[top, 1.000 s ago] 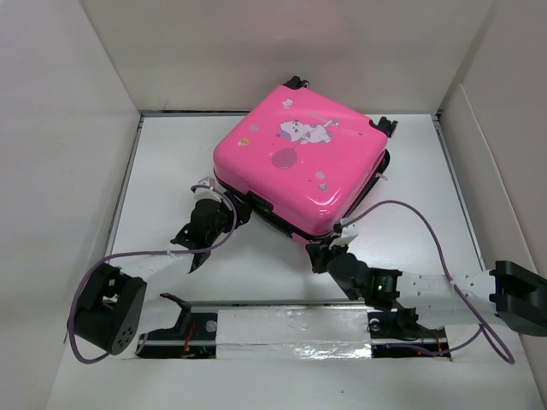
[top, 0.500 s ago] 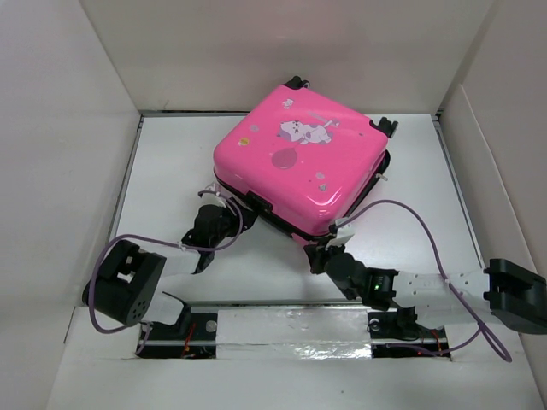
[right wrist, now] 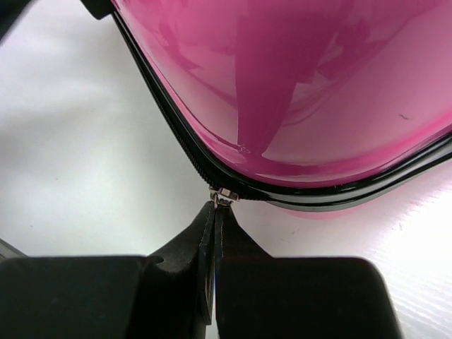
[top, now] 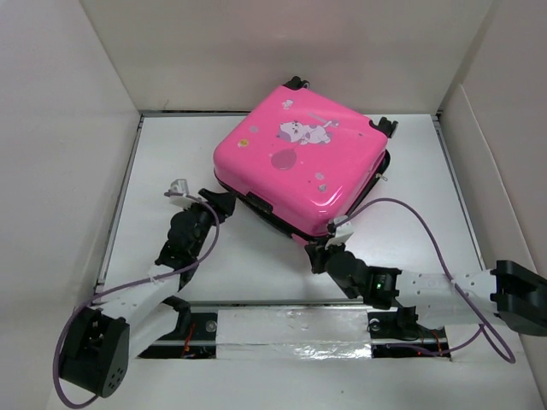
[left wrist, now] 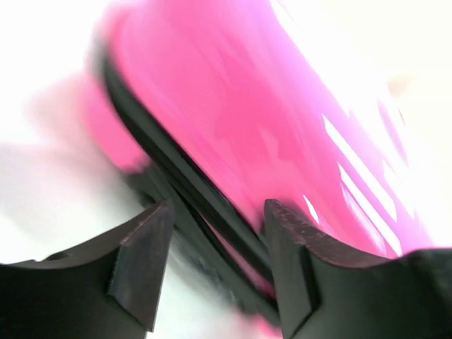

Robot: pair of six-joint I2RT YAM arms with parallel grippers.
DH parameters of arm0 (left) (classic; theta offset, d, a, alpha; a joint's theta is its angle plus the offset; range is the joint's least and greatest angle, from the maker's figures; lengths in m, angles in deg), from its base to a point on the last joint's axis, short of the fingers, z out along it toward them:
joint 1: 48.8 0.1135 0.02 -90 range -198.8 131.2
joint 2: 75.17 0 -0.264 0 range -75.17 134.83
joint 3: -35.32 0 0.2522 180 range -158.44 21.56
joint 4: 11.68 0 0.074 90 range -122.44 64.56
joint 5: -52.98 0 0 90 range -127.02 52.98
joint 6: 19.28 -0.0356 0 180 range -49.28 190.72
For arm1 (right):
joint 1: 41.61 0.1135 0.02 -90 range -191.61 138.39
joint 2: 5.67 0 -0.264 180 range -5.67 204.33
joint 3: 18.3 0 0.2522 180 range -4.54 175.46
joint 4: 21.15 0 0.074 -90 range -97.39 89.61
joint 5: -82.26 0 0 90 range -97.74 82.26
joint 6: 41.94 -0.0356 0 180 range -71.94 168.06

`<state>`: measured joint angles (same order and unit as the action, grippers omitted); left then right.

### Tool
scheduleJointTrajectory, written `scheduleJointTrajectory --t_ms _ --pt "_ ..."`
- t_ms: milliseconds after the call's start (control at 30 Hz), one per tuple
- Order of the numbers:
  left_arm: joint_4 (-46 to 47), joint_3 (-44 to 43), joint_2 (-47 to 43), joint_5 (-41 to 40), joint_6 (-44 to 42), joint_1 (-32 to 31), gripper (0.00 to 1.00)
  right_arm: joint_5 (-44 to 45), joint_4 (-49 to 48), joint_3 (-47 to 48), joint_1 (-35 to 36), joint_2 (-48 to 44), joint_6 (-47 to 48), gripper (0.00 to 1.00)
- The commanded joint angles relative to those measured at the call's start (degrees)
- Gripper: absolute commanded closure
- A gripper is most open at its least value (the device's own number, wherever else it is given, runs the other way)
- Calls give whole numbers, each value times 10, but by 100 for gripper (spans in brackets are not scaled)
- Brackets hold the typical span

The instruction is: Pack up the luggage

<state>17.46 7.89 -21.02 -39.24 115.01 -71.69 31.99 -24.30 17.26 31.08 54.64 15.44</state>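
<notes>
The luggage (top: 299, 162) lies flat and closed on the table (top: 171, 154), towards the far side, turned diagonally with its printed pink shell up; its position matches the earlier frames. At its near corner the zip pull (right wrist: 223, 197) sits on the black seam. The right gripper (top: 320, 252) meets this corner, and the right wrist view shows its fingers (right wrist: 201, 233) pressed together with no gap, pinching the pull at their tips; this arm has barely moved over the last second. The left gripper (top: 215, 202) has moved up and back-left from a spot further forward by the luggage's left near edge, while its elbow has swung down towards the near left corner. Its fingers (left wrist: 145, 261) stand moderately apart, with the black seam visible in the gap beyond them; the left wrist view is blurred and shows nothing gripped
</notes>
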Motion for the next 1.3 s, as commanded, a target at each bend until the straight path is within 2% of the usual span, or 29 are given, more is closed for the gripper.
scheduleJointTrajectory --t_ms 0,67,100,167,267,300,333,433,500,667,800,900,1067,1167,1267 --pt "-24 -59 -25 -92 44 49 48 -56 -7 44 16 4 9 100" --pt "-22 -97 2 -111 65 85 43 -60 2 59 16 18 12 100" --pt "-29 -146 19 -121 87 96 42 -62 7 61 16 20 12 100" --pt "-36 -200 85 -104 97 135 40 -68 18 65 16 11 11 100" --pt "-93 -335 202 -40 82 182 38 -72 34 53 16 -27 5 100" --pt "-112 -392 238 9 82 207 39 -70 34 39 16 -40 3 100" --pt "-115 -414 305 25 77 215 39 -69 37 32 16 -51 1 100" --pt "-166 -520 430 92 44 215 42 -59 65 15 16 -97 1 100" --pt "-195 -571 478 119 16 215 42 -54 85 13 16 -130 3 100" --pt "-178 -594 561 169 -1 202 43 -70 130 17 -5 -175 21 100" --pt "-121 -553 555 180 5 163 43 -111 130 27 -40 -166 53 100" --pt "-85 -514 533 169 10 131 43 -130 115 56 -40 -130 84 100" --pt "-14 -424 482 161 30 98 43 -184 44 114 -40 -23 126 100" --pt "27 -352 444 143 44 66 44 -233 4 170 -40 77 146 100" --pt "69 -274 403 118 68 36 44 -243 -41 224 -40 167 154 100"
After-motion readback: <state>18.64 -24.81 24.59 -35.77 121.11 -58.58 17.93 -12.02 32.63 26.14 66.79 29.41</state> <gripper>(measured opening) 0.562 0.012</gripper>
